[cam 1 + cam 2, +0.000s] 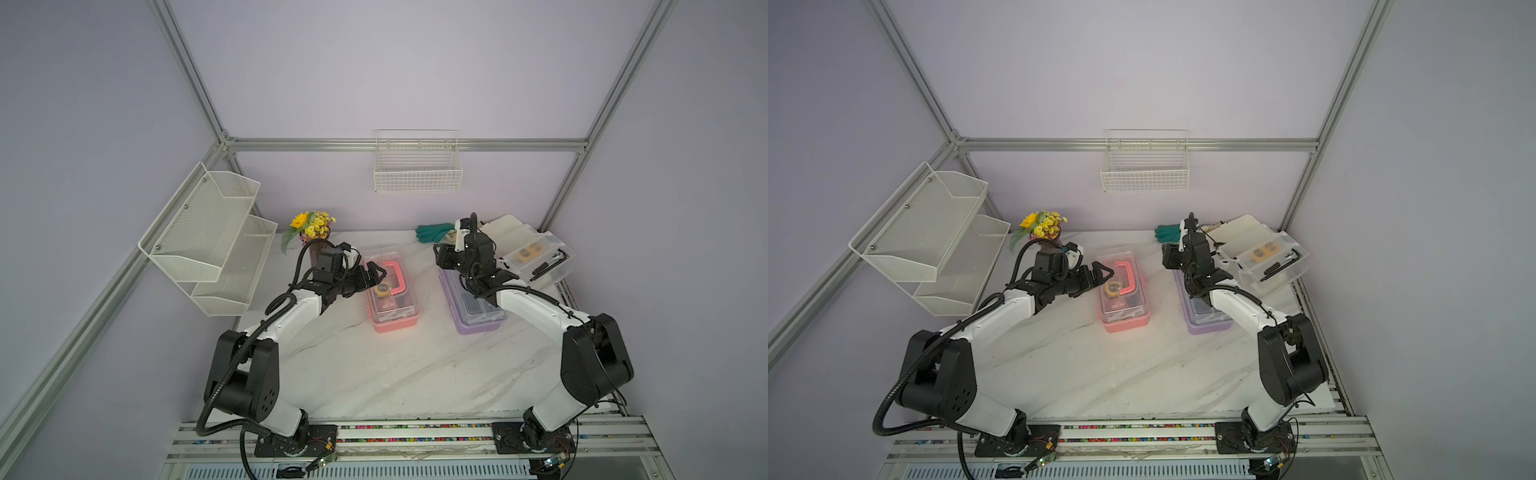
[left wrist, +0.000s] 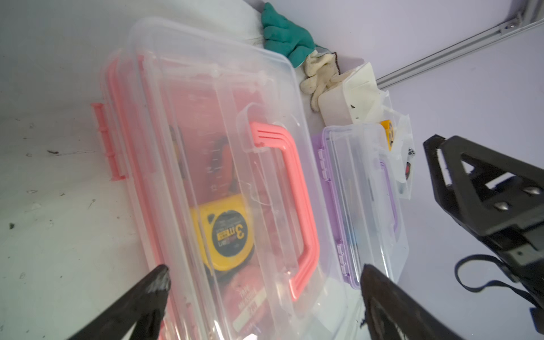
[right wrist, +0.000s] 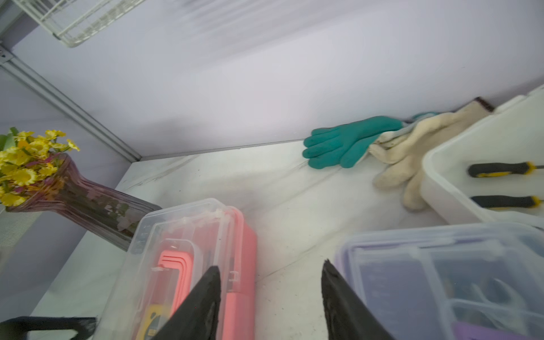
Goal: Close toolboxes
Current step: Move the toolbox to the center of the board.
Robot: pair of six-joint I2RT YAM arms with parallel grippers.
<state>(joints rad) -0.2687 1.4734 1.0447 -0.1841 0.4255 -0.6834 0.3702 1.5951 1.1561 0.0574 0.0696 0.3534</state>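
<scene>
The pink toolbox [image 1: 392,297] sits mid-table with its clear lid down and its pink handle [image 2: 290,188] lying flat; a yellow tape measure [image 2: 229,235] shows through the lid. To its right stands the purple toolbox [image 1: 478,316], its lid also down. The white toolbox [image 1: 505,227] at the back right stands open, its clear part [image 1: 540,257] holding small tools. My left gripper [image 1: 376,275] [image 2: 265,269] hovers open over the pink lid's left side, gripping nothing. My right gripper [image 1: 441,255] [image 3: 271,265] is open above the gap between the pink and purple boxes.
A vase of yellow flowers [image 1: 312,230] stands at the back left, close behind my left wrist. Green and cream gloves [image 1: 434,232] lie by the back wall. A wire basket [image 1: 417,168] hangs on that wall, and mesh shelves [image 1: 208,237] hang on the left.
</scene>
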